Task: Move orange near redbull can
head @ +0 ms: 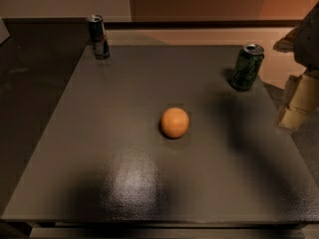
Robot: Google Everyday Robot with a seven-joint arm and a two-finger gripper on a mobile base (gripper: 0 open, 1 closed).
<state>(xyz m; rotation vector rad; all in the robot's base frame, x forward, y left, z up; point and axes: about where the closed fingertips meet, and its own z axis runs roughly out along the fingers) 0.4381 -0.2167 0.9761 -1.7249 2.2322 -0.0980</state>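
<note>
On the table [89, 133] I judge the orange [175, 122] light, firm and roll-prone, best gripped across its middle; the hand [301, 101] at the right edge is spread.

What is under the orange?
The small round orange fruit sits on the flat grey table top; its contact spot is covered. The gripper hangs past the table's right edge, away from it.
</note>
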